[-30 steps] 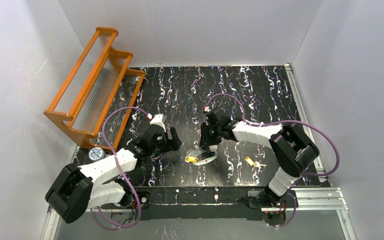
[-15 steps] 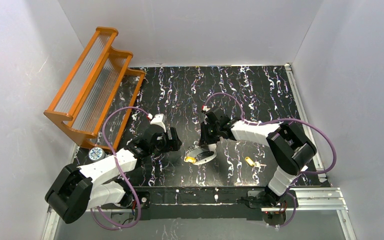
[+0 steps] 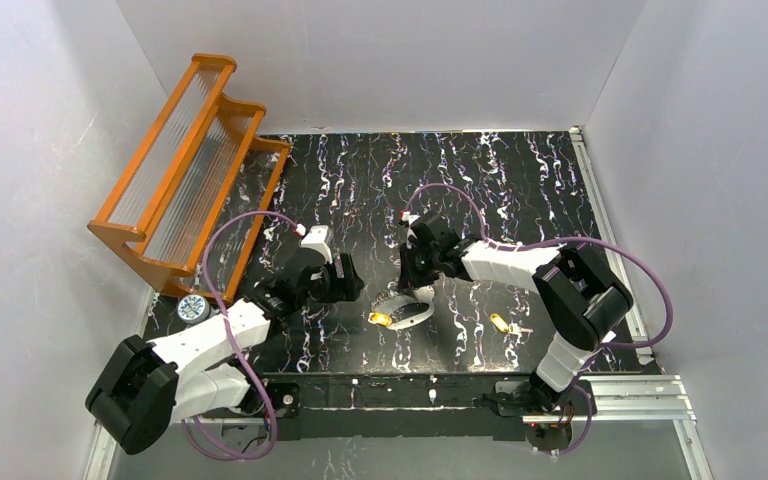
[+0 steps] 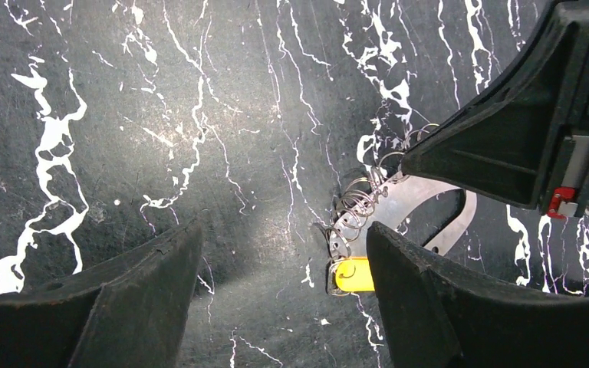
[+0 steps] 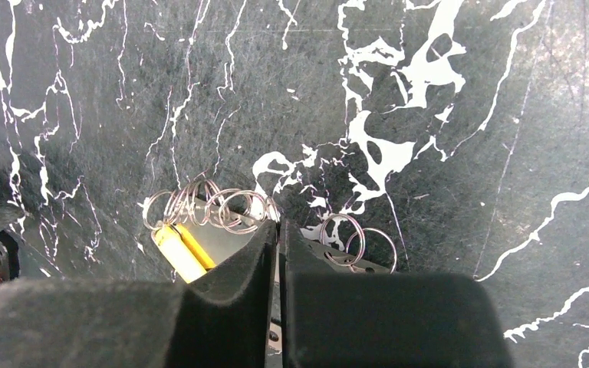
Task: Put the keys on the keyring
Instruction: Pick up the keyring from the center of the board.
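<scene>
While hovering beside yellow-headed silver key [image 4: 350, 274], left gripper [image 4: 280, 253]: jaws released.
Right gripper [image 5: 278, 228]: jaws clenched on thin whitish-grey oval keyring [image 4: 408, 201].

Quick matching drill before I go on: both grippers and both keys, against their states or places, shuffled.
1 left gripper
2 right gripper
3 key nearer the left gripper
4 key farther right

A shut on the keyring
B alone on the table
C open
D beside the keyring's wire rings

Pairs: 1-C; 2-A; 3-D; 4-B
</scene>
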Available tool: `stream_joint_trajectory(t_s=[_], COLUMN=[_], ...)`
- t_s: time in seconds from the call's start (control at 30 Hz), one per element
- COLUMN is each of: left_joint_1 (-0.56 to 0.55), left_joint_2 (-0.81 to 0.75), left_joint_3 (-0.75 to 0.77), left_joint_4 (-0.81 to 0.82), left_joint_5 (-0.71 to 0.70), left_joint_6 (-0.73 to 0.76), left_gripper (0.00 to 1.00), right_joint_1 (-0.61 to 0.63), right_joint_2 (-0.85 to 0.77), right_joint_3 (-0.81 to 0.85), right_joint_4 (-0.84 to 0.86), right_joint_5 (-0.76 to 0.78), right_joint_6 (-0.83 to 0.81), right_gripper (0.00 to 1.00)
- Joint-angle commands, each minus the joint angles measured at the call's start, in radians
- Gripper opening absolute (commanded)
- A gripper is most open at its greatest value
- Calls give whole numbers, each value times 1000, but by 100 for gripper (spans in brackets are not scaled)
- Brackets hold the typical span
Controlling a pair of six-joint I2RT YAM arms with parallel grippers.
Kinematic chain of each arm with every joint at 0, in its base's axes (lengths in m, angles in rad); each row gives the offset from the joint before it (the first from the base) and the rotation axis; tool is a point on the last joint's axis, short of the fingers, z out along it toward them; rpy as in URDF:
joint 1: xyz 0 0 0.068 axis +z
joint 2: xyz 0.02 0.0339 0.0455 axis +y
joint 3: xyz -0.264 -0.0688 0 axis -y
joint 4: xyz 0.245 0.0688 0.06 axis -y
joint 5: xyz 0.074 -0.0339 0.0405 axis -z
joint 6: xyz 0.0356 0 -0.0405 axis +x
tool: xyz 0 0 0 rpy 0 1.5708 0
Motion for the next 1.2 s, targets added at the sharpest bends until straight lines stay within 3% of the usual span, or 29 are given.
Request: stream_joint_trajectory(t_s=[0.0, 0.13, 0.33, 0.5, 0.7, 0.8, 0.93, 1.17], left_joint_1=[7, 6, 7, 7, 6, 6, 6, 6], left_joint_2=[-42, -42, -52, -79, -87, -85, -99, -168], left_joint_3=[15, 14, 14, 14, 16, 17, 15, -39], left_joint_4=[13, 15, 31, 41, 34, 33, 43, 160], left_joint_5=[7, 26, 35, 24, 26, 31, 42, 127], left_joint_6=[29, 37, 61, 90, 97, 99, 121, 268], left_gripper=[75, 75, 75, 75, 75, 75, 75, 76], right_joint_1=[-5, -5, -5, -5, -4, -5, -4, -5], right_joint_2=[5, 28, 27, 46, 64, 81, 62, -73], right_joint_3=[59, 75, 74, 95, 90, 95, 97, 107], right_joint_4=[25, 9, 3, -37, -29, -32, -36, -72], right_joint_5=[-23, -50, -54, -50, -102, -120, -119, -114], right_joint_6=[-31, -31, -43, -48, -39, -34, -48, -194], right_gripper=[18, 20, 11, 22, 24, 20, 2, 1])
